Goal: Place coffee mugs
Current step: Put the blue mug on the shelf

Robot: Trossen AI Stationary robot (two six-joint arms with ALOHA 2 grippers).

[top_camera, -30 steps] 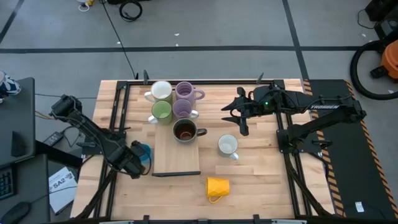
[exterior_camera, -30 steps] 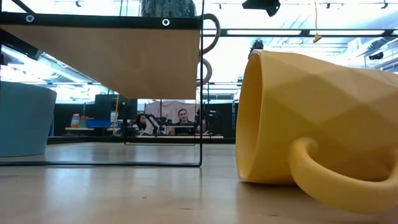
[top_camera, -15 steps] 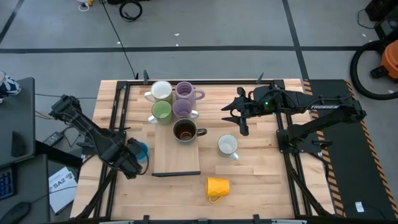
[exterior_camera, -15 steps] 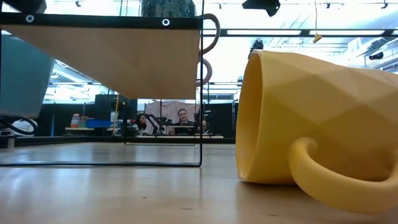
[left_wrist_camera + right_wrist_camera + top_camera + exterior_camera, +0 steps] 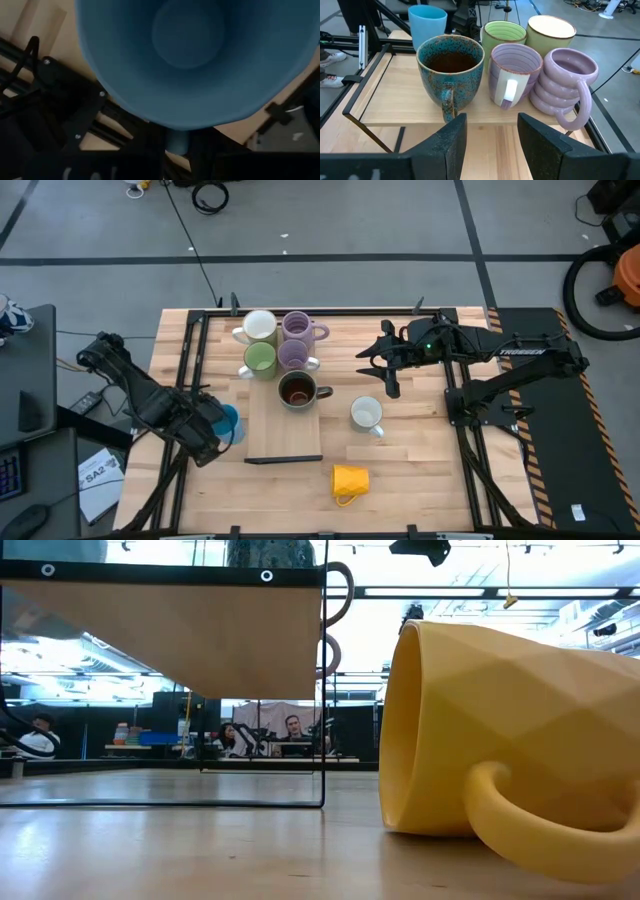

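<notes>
The left gripper (image 5: 207, 432), pinching the blue mug (image 5: 228, 423), holds it just left of the raised board (image 5: 285, 432), while the right gripper (image 5: 383, 370) hangs spread to the board's far right.

"TROSSEN" in white capitals along the right arm (image 5: 520, 351), read in the high view. "SA2" printed on a paper sheet (image 5: 97, 476) lying on the floor beside the table's left edge, same view; smaller print beneath it too small to read. No other legible text, number or sign in the low view or either wrist view.
</notes>
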